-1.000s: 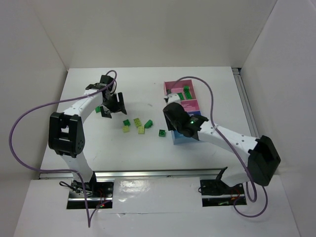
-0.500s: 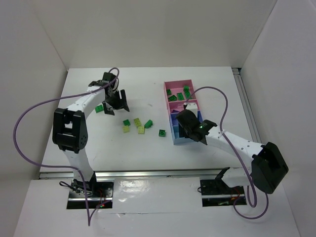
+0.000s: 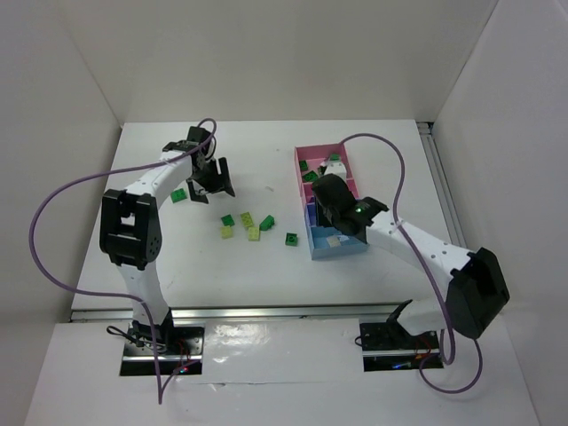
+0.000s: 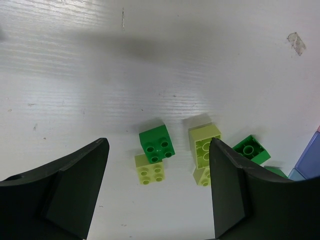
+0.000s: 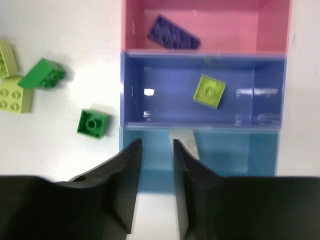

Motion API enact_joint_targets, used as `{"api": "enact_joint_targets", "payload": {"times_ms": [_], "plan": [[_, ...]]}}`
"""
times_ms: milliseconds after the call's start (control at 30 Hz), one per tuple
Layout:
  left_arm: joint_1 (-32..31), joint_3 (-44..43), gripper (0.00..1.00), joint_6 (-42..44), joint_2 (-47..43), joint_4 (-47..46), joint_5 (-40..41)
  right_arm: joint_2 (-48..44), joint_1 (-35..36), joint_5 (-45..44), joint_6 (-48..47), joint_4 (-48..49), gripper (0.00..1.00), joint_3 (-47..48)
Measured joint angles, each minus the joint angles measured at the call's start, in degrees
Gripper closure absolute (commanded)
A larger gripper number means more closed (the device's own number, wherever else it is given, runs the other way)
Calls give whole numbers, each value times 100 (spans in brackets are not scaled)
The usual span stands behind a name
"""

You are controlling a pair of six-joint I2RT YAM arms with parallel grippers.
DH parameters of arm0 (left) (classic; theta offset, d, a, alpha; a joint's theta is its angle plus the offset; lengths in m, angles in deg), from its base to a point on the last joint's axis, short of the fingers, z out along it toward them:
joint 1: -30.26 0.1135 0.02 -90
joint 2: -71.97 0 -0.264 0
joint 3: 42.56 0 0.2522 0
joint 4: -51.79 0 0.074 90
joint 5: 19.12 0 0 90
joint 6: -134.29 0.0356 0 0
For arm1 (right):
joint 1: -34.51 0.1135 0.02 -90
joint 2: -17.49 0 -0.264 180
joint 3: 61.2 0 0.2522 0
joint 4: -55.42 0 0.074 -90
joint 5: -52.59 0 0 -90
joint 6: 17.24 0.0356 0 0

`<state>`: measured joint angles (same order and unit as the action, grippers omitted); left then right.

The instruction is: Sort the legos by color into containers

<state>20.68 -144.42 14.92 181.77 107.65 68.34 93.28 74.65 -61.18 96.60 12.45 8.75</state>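
White table (image 3: 257,266): surface scuffed and faintly scratched, with one small scrap of clear tape (image 4: 295,43) stuck to it. Plain white walls (image 3: 266,62) enclose three sides. A metal rail (image 3: 266,311) runs along the near edge, and a second rail (image 3: 441,191) along the right edge.

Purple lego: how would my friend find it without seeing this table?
Find the row of bins on the table's right side. The purple lego lies in the pink bin beside the periwinkle bin. It is the only dark purple brick; the nearby ones are green or yellow-green.
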Motion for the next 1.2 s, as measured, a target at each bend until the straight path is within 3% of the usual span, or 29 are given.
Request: {"api": "enact_joint_targets", "payload": {"times_ms": [100,200,533,700,867,1200], "plan": [[0,-55,15,-63,0,15,35,496,-177,238,-153,96,28,485],[2,-125,15,-83,0,7,44,1185,-391,540,-321,162,21,1062],[175,-55,15,-74,-48,-13,92,3445,-1150,1598,-597,323,20,3032],[302,33,15,-74,-149,-15,120,4089,-1239,1777,-649,358,21,3814],[356,66,15,-74,-212,-24,116,5134,-1246,2227,-863,295,24,5261],[654,186,15,-59,-382,-35,105,5198,-968,2623,-1187,247,27,5202]]}}
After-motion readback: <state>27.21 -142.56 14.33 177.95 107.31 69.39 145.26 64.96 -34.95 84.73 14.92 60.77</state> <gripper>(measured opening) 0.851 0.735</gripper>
